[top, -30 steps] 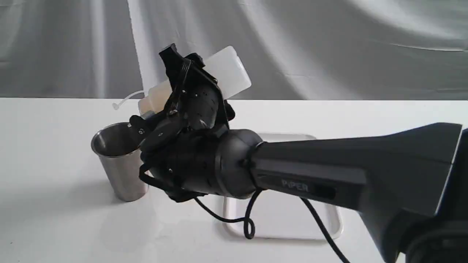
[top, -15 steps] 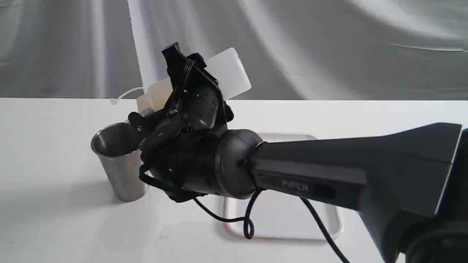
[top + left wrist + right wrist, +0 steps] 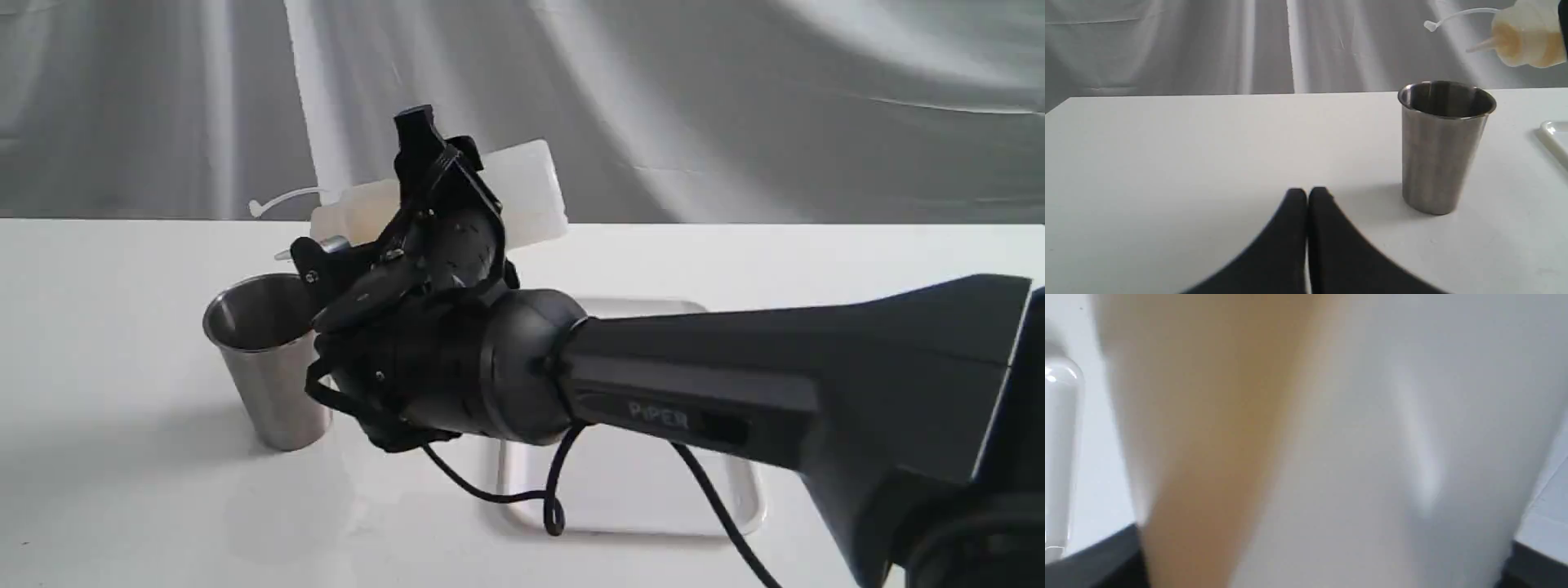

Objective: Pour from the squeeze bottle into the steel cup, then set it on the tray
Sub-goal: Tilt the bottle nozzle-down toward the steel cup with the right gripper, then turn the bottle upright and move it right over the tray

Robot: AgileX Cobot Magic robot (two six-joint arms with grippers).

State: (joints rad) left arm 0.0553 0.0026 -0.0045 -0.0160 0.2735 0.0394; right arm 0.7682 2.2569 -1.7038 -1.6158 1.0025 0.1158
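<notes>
My right gripper [image 3: 367, 204] is shut on the squeeze bottle [image 3: 531, 192], a whitish cylinder lying almost level in the air. Its thin nozzle points left, above the steel cup [image 3: 269, 367] without touching it. The left wrist view shows amber liquid in the squeeze bottle [image 3: 1531, 36], above and to one side of the steel cup [image 3: 1443, 143]. In the right wrist view the squeeze bottle [image 3: 1306, 441] fills the picture, blurred. The white tray [image 3: 645, 490] lies flat under my right arm. My left gripper [image 3: 1306, 194] rests shut and empty, well above the table short of the cup.
A white table [image 3: 98, 343] carries the cup and the tray, with grey cloth hanging behind it. A black cable [image 3: 555, 498] loops down from my right wrist over the tray. A corner of the tray [image 3: 1555, 134] shows beside the cup.
The right gripper has turned the bottle back from a nozzle-down tilt to nearly level, and the nozzle has risen above the cup. The cup and tray have not moved.
</notes>
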